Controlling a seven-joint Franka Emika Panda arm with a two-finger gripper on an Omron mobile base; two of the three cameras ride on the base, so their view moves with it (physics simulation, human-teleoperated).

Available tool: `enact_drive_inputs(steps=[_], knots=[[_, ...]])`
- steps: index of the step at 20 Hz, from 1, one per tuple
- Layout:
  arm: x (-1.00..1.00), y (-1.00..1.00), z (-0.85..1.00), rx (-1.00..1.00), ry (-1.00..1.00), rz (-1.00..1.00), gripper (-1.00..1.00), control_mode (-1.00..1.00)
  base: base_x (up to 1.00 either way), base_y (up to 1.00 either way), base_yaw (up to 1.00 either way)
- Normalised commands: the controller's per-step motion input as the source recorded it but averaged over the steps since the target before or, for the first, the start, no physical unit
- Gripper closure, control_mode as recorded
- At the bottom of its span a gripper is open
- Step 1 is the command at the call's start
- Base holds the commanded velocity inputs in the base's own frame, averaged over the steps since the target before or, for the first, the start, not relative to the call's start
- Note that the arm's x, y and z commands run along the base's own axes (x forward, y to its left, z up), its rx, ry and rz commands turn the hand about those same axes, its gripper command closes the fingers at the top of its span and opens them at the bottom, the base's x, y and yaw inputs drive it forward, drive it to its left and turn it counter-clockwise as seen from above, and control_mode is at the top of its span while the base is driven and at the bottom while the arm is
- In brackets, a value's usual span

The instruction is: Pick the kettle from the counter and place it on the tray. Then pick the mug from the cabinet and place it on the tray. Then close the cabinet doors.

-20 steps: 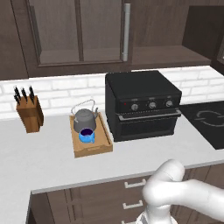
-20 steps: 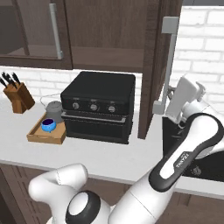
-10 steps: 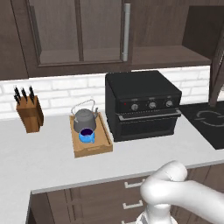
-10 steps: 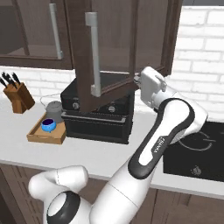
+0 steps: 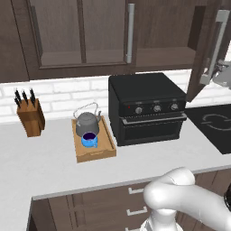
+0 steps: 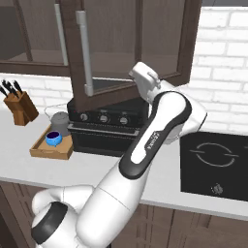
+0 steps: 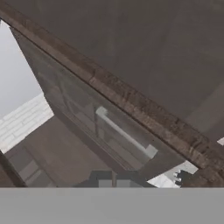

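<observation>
The dark grey kettle point(image 5: 87, 123) and the small blue mug point(image 5: 89, 140) both sit on the wooden tray point(image 5: 106, 145) on the light counter point(image 5: 49, 167), left of the black oven. In the right base view the same kettle point(image 6: 60, 118), mug point(image 6: 53, 139) and tray point(image 6: 41, 150) lie at the left. The cabinet's left door point(image 5: 85, 31) is closed. Its right door point(image 6: 109, 53) stands half swung, with my gripper point(image 6: 140, 75) pressed against its outer face. In the hand view the gripper point(image 7: 113, 181) is shut and empty, close to the door's smoky glass point(image 7: 100, 122).
A black toaster oven point(image 5: 146, 108) stands right of the tray, and a black hob point(image 5: 212, 128) lies right of it. A wooden knife block point(image 5: 30, 116) sits at the counter's left. The swinging door's silver handle point(image 6: 85, 53) hangs above the oven.
The right cabinet door has swung from wide open to half shut, and my arm has swept left behind it. Kettle, mug and tray have not moved.
</observation>
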Motion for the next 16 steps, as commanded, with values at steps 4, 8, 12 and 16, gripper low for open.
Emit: enact_drive_inputs(steps=[4, 8, 12, 16], knots=[[0.17, 0.77, 0.00, 0.00, 0.02, -0.34, 1.00, -1.00, 0.00, 0.00, 0.00], [0.48, 0.92, 0.00, -0.01, 0.11, -0.47, 1.00, -1.00, 0.00, 0.00, 0.00], [0.68, 0.70, 0.00, 0.00, 0.16, -0.42, 1.00, -1.00, 0.00, 0.00, 0.00], [0.91, 0.15, 0.00, 0.00, 0.16, -0.23, 1.00, -1.00, 0.00, 0.00, 0.00]])
